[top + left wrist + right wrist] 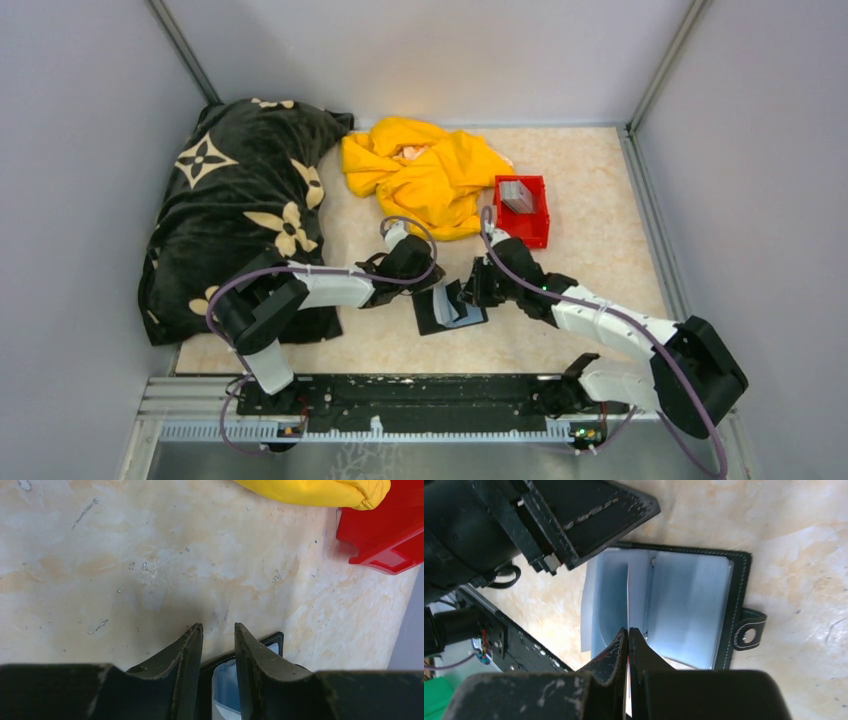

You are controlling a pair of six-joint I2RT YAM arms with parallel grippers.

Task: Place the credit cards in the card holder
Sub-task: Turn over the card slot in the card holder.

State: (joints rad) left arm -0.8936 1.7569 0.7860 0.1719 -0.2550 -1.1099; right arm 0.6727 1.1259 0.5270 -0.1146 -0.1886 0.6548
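The black card holder [450, 308] lies open on the table, its bluish clear sleeves up and its snap tab [749, 632] at the side. My right gripper [629, 629] is shut on a thin card [628, 595], seen edge-on, with its far edge down among the sleeves of the holder [689, 600]. My left gripper [218, 626] has its jaws a little apart with the holder's edge between them, and it is down at the table. It also shows in the right wrist view [574, 520]. More grey cards [517, 195] lie in the red bin [530, 228].
A yellow cloth [430, 175] lies behind the holder, next to the red bin [385, 530]. A black flowered pillow [240, 200] fills the left side. Grey walls close in the table on three sides.
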